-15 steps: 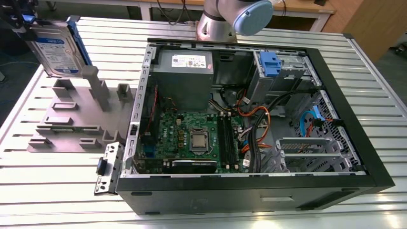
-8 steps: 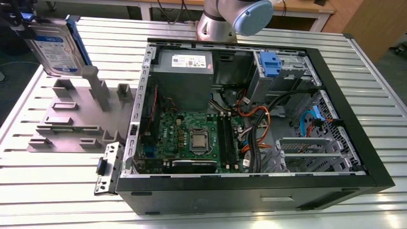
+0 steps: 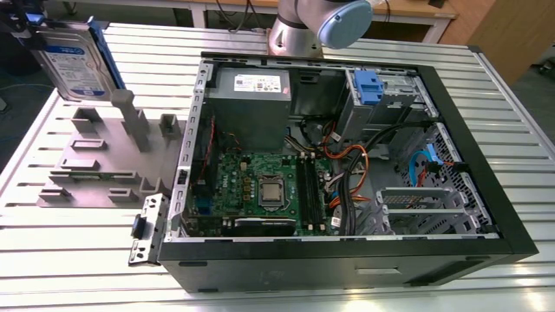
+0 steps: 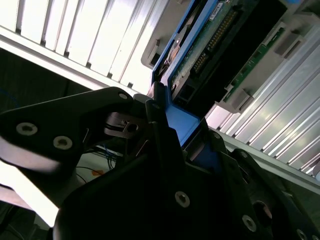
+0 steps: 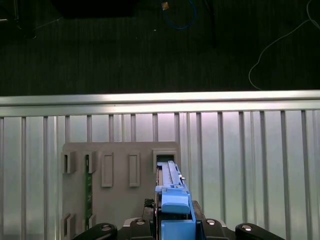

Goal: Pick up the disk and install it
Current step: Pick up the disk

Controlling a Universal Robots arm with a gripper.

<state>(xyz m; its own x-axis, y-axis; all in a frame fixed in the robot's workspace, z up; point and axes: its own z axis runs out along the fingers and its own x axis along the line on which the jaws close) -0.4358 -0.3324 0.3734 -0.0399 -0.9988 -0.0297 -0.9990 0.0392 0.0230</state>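
Pick-up in hand: the gripper (image 5: 175,227) has its jaws clamped on the blue frame of the disk (image 3: 74,58), which stands upright at upper left over the grey fixture (image 3: 95,166). It is not yet installed. My read is that installing calls for a straight lift and a carry to the drive bay (image 3: 403,104), well apart at lower right.

The exterior view looks down over the table (image 3: 69,260); both close wrist views seemingly share the fixture (image 5: 120,200).

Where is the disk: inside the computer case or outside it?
Outside: the disk stands on edge at the grey fixture, held by the pincer.
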